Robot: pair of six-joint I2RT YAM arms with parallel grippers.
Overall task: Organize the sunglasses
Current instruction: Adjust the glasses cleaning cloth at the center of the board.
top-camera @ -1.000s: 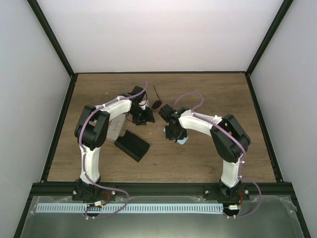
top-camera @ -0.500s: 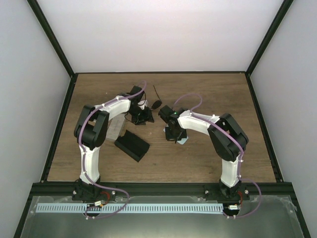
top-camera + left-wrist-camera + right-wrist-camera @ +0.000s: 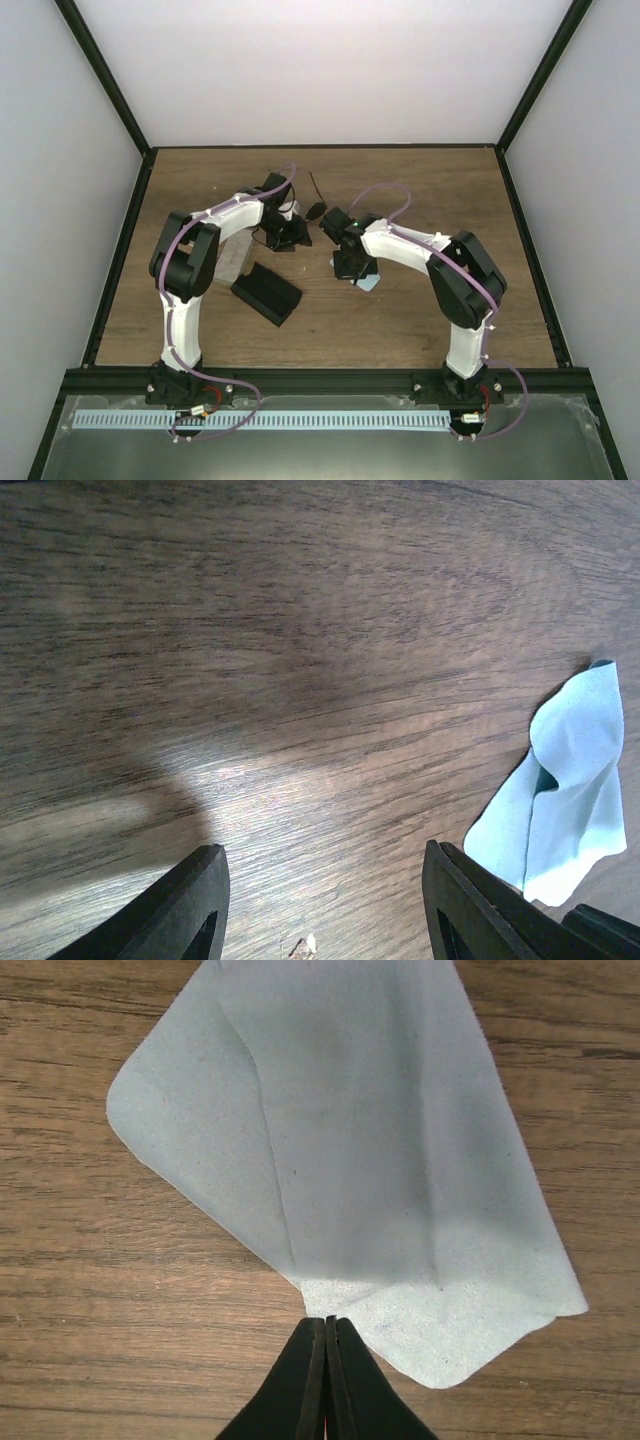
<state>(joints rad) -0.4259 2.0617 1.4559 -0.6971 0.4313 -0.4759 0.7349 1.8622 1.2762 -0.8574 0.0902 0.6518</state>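
One pair of sunglasses (image 3: 316, 209) is seen lying toward the far side of the bench (image 3: 430, 185), between the two arms — a dark lens and one slender arm can be made out. The left end effector (image 3: 323, 850) is held open over bare wood, with nothing between its fingers; a crumpled blue cloth (image 3: 565, 790) lies off to one side. The right end effector (image 3: 325, 1324) is closed, its tips meeting at the edge of a flat blue cloth (image 3: 360, 1140) — whether fabric is pinched cannot be told.
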